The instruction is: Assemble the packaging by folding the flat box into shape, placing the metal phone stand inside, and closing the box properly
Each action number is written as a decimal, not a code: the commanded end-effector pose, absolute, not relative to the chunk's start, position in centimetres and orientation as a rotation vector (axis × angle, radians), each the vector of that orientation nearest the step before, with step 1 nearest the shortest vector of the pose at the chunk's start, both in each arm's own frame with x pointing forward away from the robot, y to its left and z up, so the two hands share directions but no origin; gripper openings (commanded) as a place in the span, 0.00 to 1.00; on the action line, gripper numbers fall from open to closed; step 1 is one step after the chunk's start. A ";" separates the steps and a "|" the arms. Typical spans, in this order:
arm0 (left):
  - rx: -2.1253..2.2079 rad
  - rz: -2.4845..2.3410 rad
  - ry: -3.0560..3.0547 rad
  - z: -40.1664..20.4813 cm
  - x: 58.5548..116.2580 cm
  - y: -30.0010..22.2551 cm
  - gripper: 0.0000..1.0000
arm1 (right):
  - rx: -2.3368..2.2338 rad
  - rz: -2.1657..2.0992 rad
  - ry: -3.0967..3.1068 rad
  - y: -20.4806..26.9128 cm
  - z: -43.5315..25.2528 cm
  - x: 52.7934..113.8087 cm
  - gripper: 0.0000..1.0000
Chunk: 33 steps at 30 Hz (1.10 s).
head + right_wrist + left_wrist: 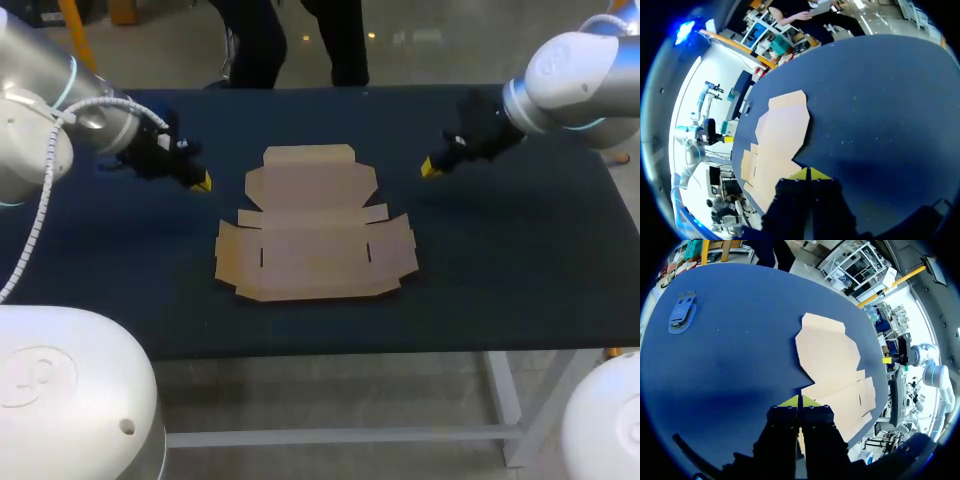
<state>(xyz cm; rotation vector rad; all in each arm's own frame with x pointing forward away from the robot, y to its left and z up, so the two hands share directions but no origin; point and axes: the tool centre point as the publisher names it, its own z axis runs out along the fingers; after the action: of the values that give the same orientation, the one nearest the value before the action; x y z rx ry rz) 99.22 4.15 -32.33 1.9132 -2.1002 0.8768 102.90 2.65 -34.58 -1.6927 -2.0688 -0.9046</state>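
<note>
Here, a dark blue table (520,290) fills the middle of the head view from side to side. The left arm (40,120), white and silver, comes in from the upper left of the frame. The right arm (575,85) comes in from the upper right.

A flat cardboard box (312,235) lies unfolded at the centre of the table. Its flaps are spread out, and its narrower panel points toward the far edge. Nothing touches it.

The metal phone stand (682,315) shows in the left wrist view. It lies flat on the table, far ahead of the claw on the side away from the box, and well apart from the cardboard.

The left claw (203,183) hangs just beside the box's upper left corner. In its own wrist view its yellow tips are pressed together, holding nothing, with one edge of the cardboard right ahead of them.

The right claw (428,170) hangs near the box's upper right corner. Its tips are likewise closed tight on nothing, and the cardboard lies ahead and to one side.
</note>
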 end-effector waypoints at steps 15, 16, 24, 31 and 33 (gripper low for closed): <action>1.802 0.843 -2.148 -33.1 99.5 3.3 0.00 | -1.683 -0.884 -1.992 3.0 -35.5 101.8 0.00; 1.798 0.835 -2.151 -33.4 99.5 3.2 0.00 | -1.674 -0.881 -1.977 3.1 -35.7 101.7 0.00; 1.746 0.793 -2.129 -35.3 99.4 2.8 0.00 | -1.646 -0.830 -1.956 4.2 -36.7 100.9 0.00; 1.715 0.786 -2.097 -37.2 99.1 2.6 0.00 | -1.620 -0.816 -1.941 5.1 -37.8 100.4 0.00; 1.706 0.789 -2.092 -37.5 98.9 2.6 0.00 | -1.612 -0.805 -1.939 5.4 -38.1 100.3 0.00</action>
<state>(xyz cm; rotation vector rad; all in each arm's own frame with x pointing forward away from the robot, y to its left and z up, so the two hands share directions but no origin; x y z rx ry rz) 98.51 2.50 -36.88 1.7188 -2.0982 0.7872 99.68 5.31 -37.52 -1.6313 -1.9456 -0.8108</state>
